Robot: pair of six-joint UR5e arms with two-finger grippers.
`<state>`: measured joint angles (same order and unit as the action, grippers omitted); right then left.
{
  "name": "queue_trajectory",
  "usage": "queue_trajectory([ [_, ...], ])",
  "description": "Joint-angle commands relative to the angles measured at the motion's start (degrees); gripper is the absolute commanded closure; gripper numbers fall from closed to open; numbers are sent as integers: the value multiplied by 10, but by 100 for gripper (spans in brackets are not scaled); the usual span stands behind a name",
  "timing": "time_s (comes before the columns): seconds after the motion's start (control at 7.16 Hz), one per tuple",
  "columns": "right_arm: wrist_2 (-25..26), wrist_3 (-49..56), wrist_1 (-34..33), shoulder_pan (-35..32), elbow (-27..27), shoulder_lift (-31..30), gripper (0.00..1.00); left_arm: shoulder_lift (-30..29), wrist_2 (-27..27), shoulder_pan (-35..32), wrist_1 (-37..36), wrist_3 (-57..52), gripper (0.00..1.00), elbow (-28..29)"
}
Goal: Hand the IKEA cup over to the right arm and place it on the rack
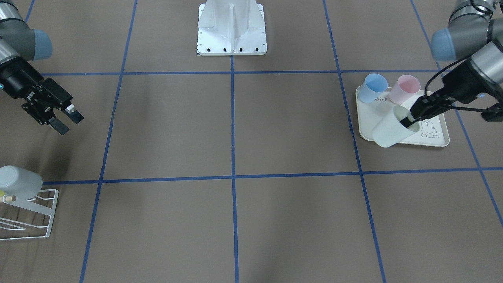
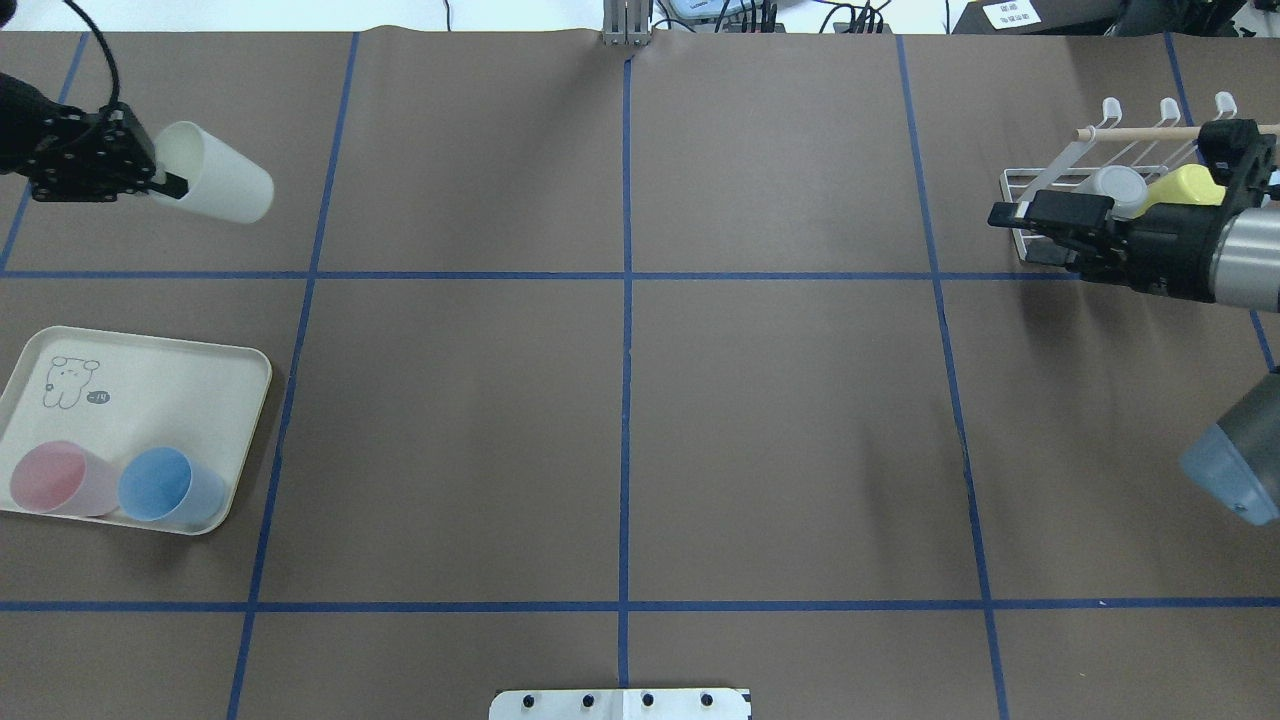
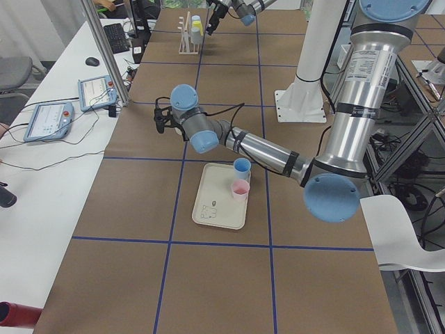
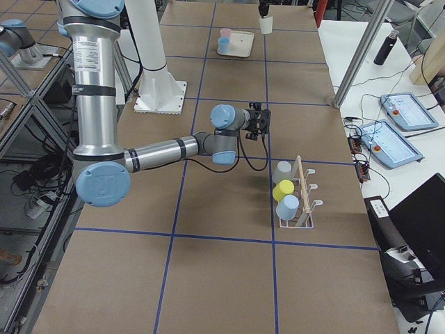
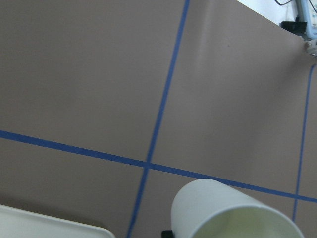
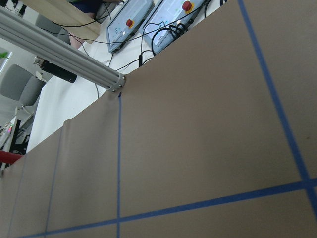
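Left tool (image 2: 172, 183) pinches white cup (image 2: 225, 186) at its rim, axis tilted but nearer upright, base toward the wide-spread right tool (image 1: 68, 121)

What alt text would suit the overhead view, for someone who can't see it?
The left gripper, top left, holds a white cup tilted but mostly upright by the rim. Below it a tray carries a pink cup and a blue cup; at far right the open right gripper hovers beside a rack holding cups.
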<state>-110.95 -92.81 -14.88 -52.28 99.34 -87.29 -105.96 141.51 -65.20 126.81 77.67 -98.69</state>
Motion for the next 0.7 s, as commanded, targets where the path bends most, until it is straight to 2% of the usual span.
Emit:
queue_trajectory([
  [0.0, 25, -105, -45, 32, -4, 99, 0, -94, -48, 66, 11, 146, 100, 6],
  [0.14, 82, -194, -48, 62, -5, 130, 0, -121, -78, 82, 29, 198, 100, 6],
  [0.28, 148, -216, -49, 108, -2, 150, 0, -134, -154, 126, 89, 272, 100, 6],
  [0.56, 153, -277, -68, 141, -6, 204, 0, -149, -265, 181, 205, 400, 100, 18],
])
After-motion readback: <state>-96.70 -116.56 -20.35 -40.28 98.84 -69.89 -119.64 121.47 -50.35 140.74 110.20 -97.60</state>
